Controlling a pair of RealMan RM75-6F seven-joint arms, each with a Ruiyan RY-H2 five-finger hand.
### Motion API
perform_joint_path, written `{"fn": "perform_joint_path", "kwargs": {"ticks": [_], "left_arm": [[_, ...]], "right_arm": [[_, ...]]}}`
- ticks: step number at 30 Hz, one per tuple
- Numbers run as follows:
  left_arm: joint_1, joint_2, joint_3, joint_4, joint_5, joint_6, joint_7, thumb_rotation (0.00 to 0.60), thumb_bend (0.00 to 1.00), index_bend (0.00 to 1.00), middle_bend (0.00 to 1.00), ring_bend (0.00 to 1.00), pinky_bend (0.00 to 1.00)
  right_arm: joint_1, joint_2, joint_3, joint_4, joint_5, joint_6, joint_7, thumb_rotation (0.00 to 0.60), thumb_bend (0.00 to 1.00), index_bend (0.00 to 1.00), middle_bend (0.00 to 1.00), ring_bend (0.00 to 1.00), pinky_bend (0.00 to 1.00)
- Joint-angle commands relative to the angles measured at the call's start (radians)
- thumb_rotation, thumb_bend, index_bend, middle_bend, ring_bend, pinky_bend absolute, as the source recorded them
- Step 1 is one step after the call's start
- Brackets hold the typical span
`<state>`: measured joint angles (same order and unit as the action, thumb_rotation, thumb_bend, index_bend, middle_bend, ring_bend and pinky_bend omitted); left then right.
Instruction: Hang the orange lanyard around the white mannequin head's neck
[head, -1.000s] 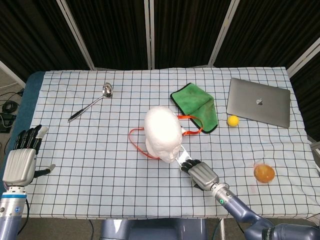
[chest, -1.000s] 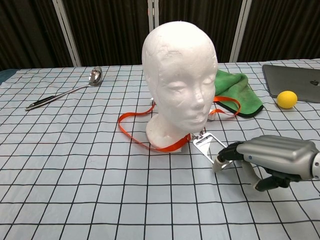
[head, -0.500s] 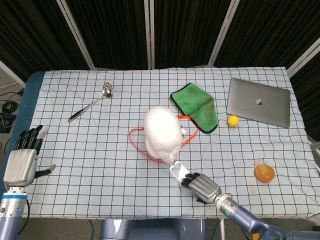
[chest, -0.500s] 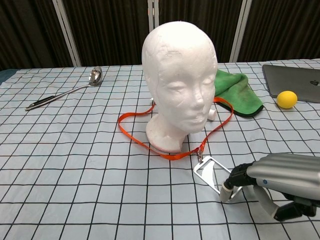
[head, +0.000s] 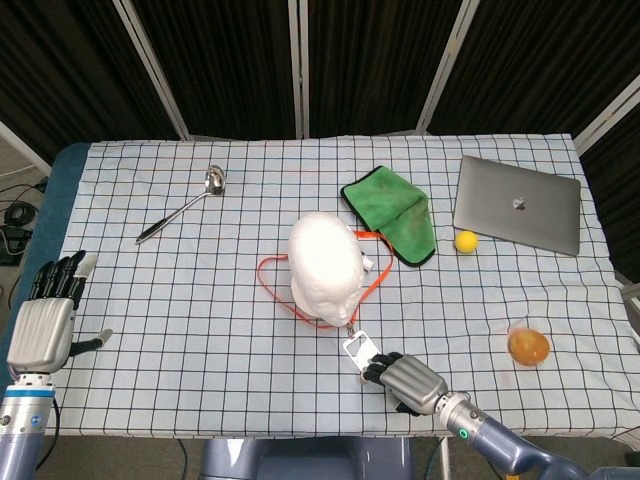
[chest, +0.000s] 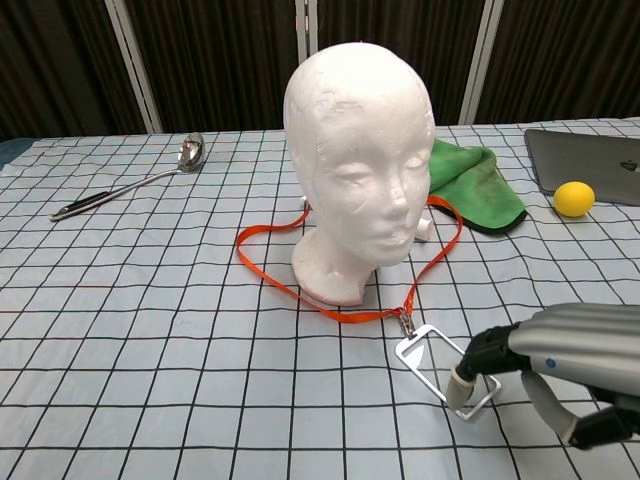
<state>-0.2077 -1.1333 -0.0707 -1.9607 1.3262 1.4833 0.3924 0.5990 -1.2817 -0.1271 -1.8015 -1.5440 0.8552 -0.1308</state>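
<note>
The white mannequin head (head: 324, 265) (chest: 358, 165) stands upright mid-table, facing the chest camera. An orange lanyard (head: 275, 283) (chest: 262, 267) lies on the cloth as a loop around the base of its neck. At the loop's front end a clear badge holder (head: 357, 349) (chest: 436, 366) hangs from a metal clip. My right hand (head: 408, 380) (chest: 565, 352) pinches the near corner of the badge holder, just in front of the head. My left hand (head: 44, 322) hovers open at the table's left edge, far from everything.
A green cloth (head: 394, 211) lies behind the head to the right. Further right are a grey laptop (head: 518, 204), a yellow ball (head: 465, 241) and an orange object (head: 527, 345). A metal ladle (head: 182, 204) lies at the back left.
My right hand has pulled the badge holder toward the front edge, drawing the lanyard taut into a V in front of the neck. The left hand stayed put.
</note>
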Motion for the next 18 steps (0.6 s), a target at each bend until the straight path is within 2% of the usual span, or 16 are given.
{"fn": "perform_joint_path", "kwargs": {"ticks": [1,8,18], "left_arm": [[0.001,-0.001,-0.001,0.000,0.001,-0.001,0.000,0.600,0.00,0.00,0.00,0.00,0.00],[0.002,-0.002,-0.004,0.001,-0.001,-0.007,0.001,0.600,0.00,0.00,0.00,0.00,0.00],[0.003,0.001,-0.010,0.002,-0.006,-0.016,-0.006,0.600,0.00,0.00,0.00,0.00,0.00]], "right_arm": [[-0.001,0.004,0.022,0.016,-0.002,0.019,0.019,0.600,1.00,0.31,0.27,0.16,0.25],[0.005,-0.023,0.044,0.077,0.046,-0.001,0.009,0.600,1.00,0.31,0.27,0.16,0.25],[0.001,-0.041,0.018,0.098,0.034,-0.020,0.007,0.600,1.00,0.31,0.27,0.16,0.25]]}}
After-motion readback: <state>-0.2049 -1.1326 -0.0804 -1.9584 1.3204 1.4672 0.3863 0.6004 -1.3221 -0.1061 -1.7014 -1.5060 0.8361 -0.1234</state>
